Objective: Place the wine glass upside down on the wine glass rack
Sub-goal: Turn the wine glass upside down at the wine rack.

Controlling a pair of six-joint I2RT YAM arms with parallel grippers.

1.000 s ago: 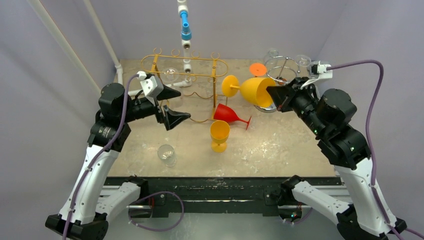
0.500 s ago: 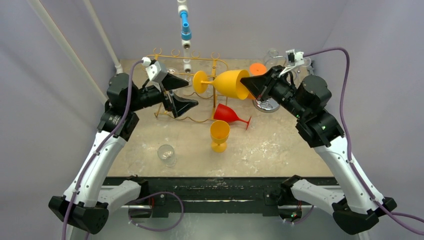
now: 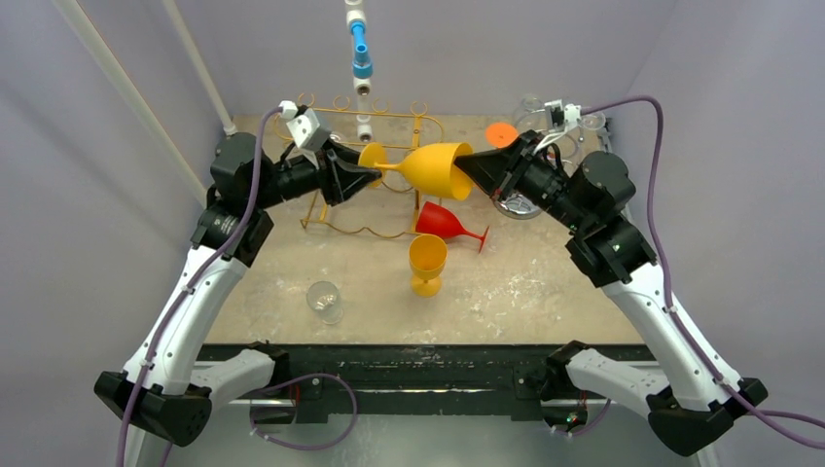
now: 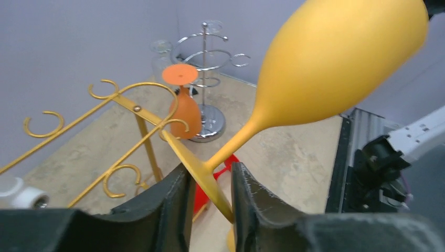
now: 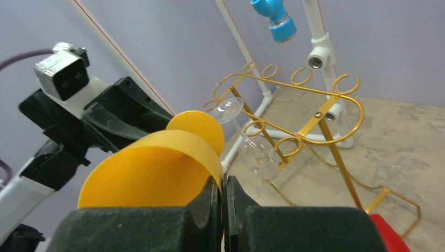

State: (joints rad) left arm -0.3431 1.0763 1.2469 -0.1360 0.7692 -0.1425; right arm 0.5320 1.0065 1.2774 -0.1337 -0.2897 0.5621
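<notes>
wine glass [image 3: 428,167] is solid golden yellow, wine glass rack [image 5: 316,115] shiny gold wire. there's a red glass [image 3: 443,222], a smaller yellow glass [image 3: 427,261], an orange glass [image 4: 184,110] and a chrome stand [image 4: 205,126]. table [image 3: 564,282] is mottled beige, blue fitting [image 3: 362,44], left gripper [image 3: 365,173] and right gripper [image 3: 465,165] black, cables [image 3: 671,146] purple, walls [image 3: 739,117] lavender.

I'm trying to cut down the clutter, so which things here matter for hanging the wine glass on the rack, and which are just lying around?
For the job: yellow wine glass, gold rack, right hand, left hand.

Lying about: red glass, small yellow glass, clear glass on the table, chrome stand, orange glass.
</notes>
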